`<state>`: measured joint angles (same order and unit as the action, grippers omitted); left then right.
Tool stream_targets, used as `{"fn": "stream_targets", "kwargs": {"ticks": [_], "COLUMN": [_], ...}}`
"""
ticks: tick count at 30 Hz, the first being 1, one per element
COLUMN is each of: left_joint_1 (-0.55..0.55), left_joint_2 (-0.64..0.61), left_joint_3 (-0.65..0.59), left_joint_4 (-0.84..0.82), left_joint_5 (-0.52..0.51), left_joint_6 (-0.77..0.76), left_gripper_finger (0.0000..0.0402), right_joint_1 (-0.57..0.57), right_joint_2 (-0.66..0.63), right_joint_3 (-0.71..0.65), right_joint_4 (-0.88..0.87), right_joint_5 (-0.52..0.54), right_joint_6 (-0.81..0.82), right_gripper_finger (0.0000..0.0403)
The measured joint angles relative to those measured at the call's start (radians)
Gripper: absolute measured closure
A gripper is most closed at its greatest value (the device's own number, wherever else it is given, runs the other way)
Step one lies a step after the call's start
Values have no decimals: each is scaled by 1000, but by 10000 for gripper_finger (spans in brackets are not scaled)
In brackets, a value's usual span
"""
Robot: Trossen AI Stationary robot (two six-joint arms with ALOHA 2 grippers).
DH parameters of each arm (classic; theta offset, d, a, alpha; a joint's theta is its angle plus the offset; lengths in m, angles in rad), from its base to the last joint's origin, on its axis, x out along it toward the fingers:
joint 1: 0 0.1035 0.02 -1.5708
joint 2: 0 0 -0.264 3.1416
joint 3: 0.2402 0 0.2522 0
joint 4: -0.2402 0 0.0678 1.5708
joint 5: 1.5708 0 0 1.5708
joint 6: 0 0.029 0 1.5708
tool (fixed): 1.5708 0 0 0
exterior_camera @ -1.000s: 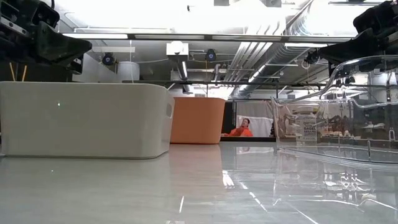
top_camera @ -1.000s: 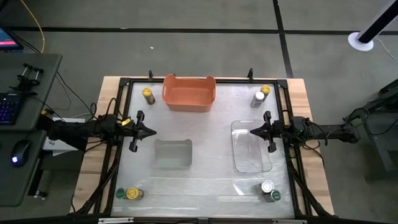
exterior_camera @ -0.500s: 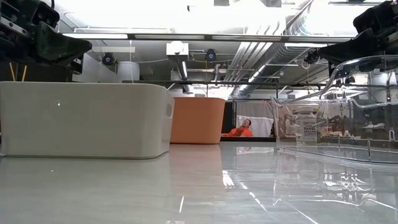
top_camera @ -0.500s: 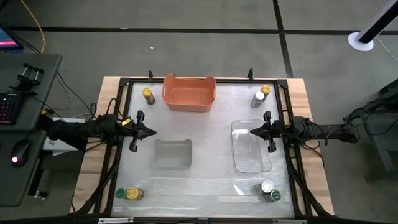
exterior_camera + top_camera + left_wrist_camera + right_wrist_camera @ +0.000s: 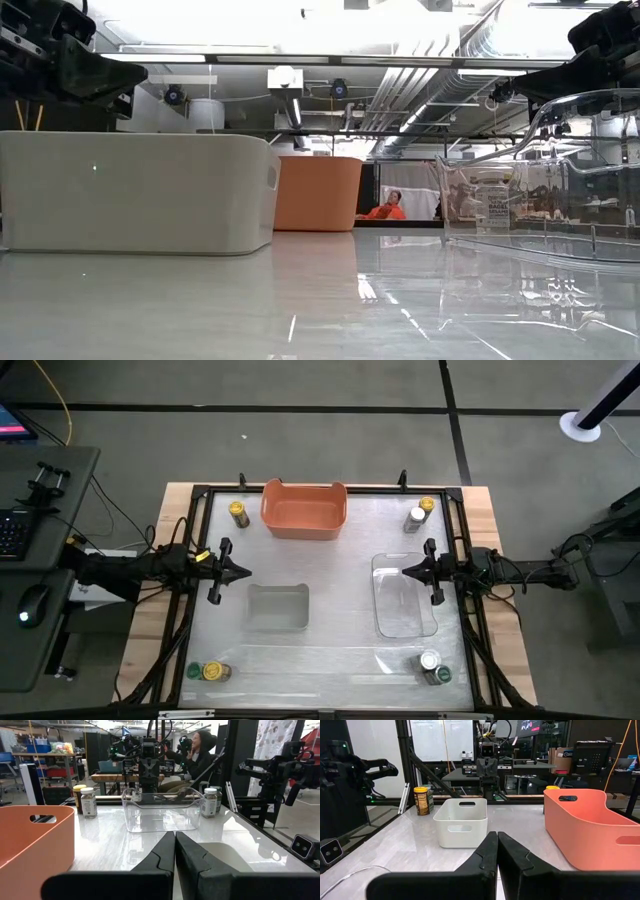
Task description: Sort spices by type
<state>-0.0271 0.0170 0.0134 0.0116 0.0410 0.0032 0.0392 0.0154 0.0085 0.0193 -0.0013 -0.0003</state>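
Seven small spice jars stand upright on the table in the high view. A yellow-lidded jar is at the far left. A green-lidded jar and a yellow-lidded one are near left. A yellow-lidded jar and a white-lidded one are far right. A white-lidded jar and a green-lidded one are near right. My left gripper hovers shut at the table's left. My right gripper hovers shut over the clear tub's far end. Neither is near a jar.
An orange tub sits at the far middle, a white tub left of centre, a clear tub right of centre. A black frame borders the table. Bare tabletop lies between the tubs and along the near edge. A person sits in the room beyond.
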Motion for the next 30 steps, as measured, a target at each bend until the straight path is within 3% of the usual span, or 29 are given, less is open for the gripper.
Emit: {"fn": "stream_targets", "kwargs": {"ticks": [25,27,30], "left_joint_1": [0,0,-1], "left_joint_2": [0,1,0], "left_joint_3": [0,0,0], "left_joint_4": [2,39,197], "left_joint_5": [0,0,3], "left_joint_6": [-4,-57,-353], "left_gripper_finger": [401,401,401], "right_joint_1": [0,0,0], "right_joint_2": [0,0,0], "right_joint_3": [0,0,0], "right_joint_4": [0,0,0], "right_joint_5": [0,0,0], "right_joint_6": [0,0,0], "right_gripper_finger": [402,402,402]}}
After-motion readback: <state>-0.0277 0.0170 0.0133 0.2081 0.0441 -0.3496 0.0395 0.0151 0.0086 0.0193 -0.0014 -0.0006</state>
